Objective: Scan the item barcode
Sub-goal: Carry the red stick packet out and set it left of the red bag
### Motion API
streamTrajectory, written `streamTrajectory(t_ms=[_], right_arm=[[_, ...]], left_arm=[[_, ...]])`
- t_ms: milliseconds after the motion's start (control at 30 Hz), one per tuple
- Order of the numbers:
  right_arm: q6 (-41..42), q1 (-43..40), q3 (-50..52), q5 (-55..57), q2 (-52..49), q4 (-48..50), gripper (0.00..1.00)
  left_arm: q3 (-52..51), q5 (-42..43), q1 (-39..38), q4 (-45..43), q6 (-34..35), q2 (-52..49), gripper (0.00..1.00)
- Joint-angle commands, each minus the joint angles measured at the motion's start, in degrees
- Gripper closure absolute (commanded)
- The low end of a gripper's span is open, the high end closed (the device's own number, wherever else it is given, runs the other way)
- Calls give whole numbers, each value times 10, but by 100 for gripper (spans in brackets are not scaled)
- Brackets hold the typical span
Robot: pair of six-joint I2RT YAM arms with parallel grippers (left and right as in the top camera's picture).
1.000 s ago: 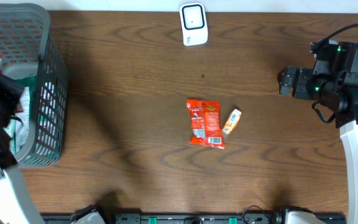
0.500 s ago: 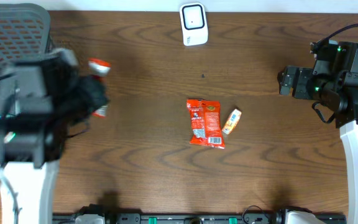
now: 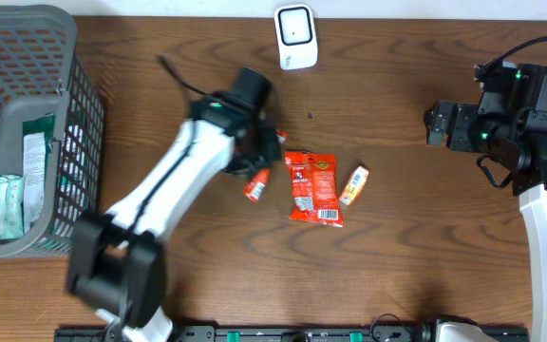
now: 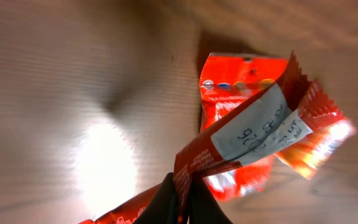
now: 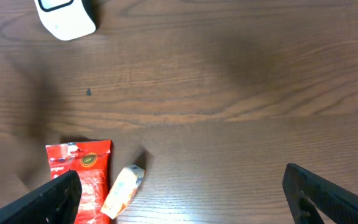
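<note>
a grey mesh basket (image 3: 84, 142) is sitting at the far left of the table (image 3: 397, 266), with a few pale and green packets (image 3: 3, 204) lying inside it. to its right the left arm is reaching out over the brown wood toward the middle, and the left gripper (image 3: 260, 163) is clamping tight on a small red packet (image 3: 255, 186), which is the item in hand. in the left wrist view its dark fingertips (image 4: 166, 202) are pinching the packet around its middle, and a white printed label (image 4: 260, 127) is facing the camera; whether the packet is touching the wood i cannot tell. the white scanner (image 3: 295, 36) is standing at the far edge, a little to the right of the held packet and well apart from it. a larger red pouch (image 3: 313, 186) is lying flat in the middle, just beside the held packet on its right. a small orange packet (image 3: 353, 185) is lying close to the pouch's right side. at the far right the right gripper (image 3: 437, 123) is hanging over the table with its jaws spread wide and nothing between them; in the right wrist view its two fingers (image 5: 58, 196) are showing at the near corners
</note>
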State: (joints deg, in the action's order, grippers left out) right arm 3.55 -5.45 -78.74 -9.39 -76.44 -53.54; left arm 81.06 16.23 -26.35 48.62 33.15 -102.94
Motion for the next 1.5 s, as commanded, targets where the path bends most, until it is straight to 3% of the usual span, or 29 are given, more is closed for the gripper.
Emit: streamTrajectory(t_ms=[0,333,633,700,767,800,933,1000,1033,1067,1233,1467], right_arm=[[7,-2,-9,-1,4,-1,1],[7,-2,-9,-1,4,-1,1],[7,-2,-9,-1,4,-1,1],[7,-2,-9,-1,4,-1,1],[7,-2,-9,-1,4,-1,1],[7,-2,-9,-1,4,-1,1],[7,-2,-9,-1,4,-1,1],[7,-2,-9,-1,4,-1,1],[7,-2,-9,-1,4,-1,1],[7,-2,-9,-1,4,-1,1],[7,-2,-9,-1,4,-1,1],[7,-2,-9,-1,4,-1,1]], left_arm=[[-2,-1,-16,-23,15,-52,93],[-2,-7,-17,-48,28,-84,93],[-25,-65,-20,-50,58,-84,92],[-32,-64,-21,-59,57,-84,83],[-38,-65,-21,-63,57,-84,51],[-38,-65,-21,-64,55,-84,40],[-26,-63,-18,-71,10,-81,35],[-10,-62,-11,-58,-27,-69,37],[-3,-62,-7,-49,-32,-62,54],[-1,-49,1,-43,-42,-52,93],[-4,128,24,-40,-150,-60,93],[-12,138,23,-49,-186,-123,93]])
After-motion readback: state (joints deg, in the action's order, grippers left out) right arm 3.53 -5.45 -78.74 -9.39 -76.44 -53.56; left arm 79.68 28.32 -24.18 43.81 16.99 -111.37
